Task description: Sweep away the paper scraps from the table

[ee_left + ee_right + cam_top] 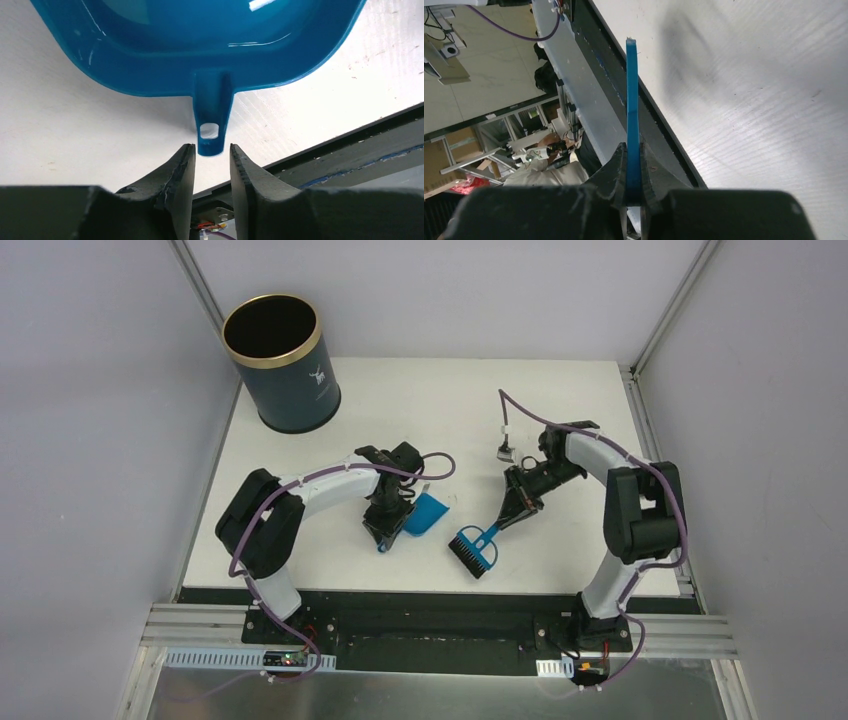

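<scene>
1. No paper scraps show anywhere on the white table point(560, 400); the sweeping looks done.
2. The blue dustpan point(150, 45) rests there, and the left gripper point(212, 149) stands slightly parted at its handle tip, not clamping.
3. The right gripper point(634, 150) pinches the hand brush point(473, 548).

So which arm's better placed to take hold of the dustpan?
Left. The left gripper is open, lined up with the tip of the dustpan handle. The right gripper is shut on the brush handle.

Bright, even overhead light leaves white glare on the glossy dustpan point(210, 45) and a soft grey shadow on the desk point(75, 125) just beneath it, all sharply focused.
</scene>
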`<action>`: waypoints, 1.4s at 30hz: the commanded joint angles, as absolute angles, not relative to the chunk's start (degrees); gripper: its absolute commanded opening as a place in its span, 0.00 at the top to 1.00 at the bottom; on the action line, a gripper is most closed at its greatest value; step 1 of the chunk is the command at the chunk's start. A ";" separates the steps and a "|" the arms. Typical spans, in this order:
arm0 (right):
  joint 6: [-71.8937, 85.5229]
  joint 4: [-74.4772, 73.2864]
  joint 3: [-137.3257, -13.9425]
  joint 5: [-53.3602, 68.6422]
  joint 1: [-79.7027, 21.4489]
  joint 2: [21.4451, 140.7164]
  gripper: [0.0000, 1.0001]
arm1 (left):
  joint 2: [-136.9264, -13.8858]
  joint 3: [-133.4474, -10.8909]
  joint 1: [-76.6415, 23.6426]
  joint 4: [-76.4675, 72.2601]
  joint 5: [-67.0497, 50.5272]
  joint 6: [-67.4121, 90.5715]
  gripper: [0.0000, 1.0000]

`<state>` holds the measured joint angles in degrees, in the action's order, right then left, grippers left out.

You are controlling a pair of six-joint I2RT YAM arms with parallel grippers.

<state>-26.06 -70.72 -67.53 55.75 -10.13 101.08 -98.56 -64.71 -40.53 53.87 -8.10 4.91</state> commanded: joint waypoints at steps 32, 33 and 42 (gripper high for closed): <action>-14.10 -59.62 -69.69 28.92 -12.75 108.96 0.51 | -78.82 -60.03 -31.21 45.60 -8.81 4.52 0.49; -14.07 -59.37 -69.45 29.22 -12.25 108.27 0.46 | -78.60 -59.99 -31.22 45.61 -8.59 4.54 0.48; -12.14 -55.09 -68.44 23.93 -6.55 99.24 0.05 | -77.85 -59.53 -31.21 45.62 -3.30 5.25 0.43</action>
